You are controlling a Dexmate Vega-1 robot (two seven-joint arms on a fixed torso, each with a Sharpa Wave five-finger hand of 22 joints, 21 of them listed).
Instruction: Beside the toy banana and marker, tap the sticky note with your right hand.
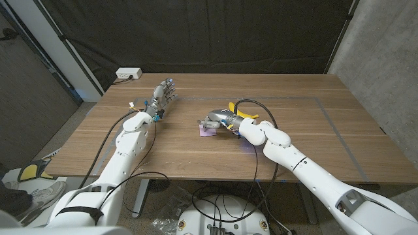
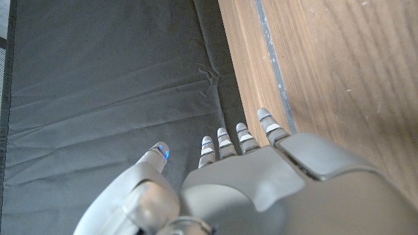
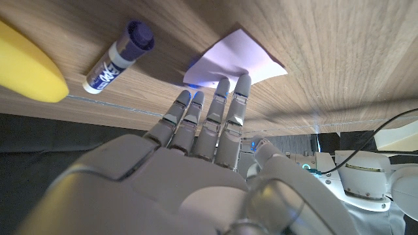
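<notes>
A pale purple sticky note (image 1: 208, 131) (image 3: 243, 57) lies mid-table. A yellow toy banana (image 1: 246, 115) (image 3: 26, 68) lies just beyond and to the right of it. A marker (image 3: 118, 55) with a dark purple cap lies between banana and note. My right hand (image 1: 218, 121) (image 3: 196, 163) reaches over the note with its fingers partly curled and close together. Two fingertips (image 3: 241, 83) overlap the note's edge; whether they touch it is not clear. It holds nothing. My left hand (image 1: 164, 97) (image 2: 261, 183) is raised at the table's far left, fingers extended and empty.
A white power strip (image 1: 128, 74) lies on the table's far left corner. Thin tape lines (image 1: 330, 117) mark a rectangle on the wooden top. A black cable (image 1: 261, 111) loops over my right forearm. A dark curtain hangs behind the table.
</notes>
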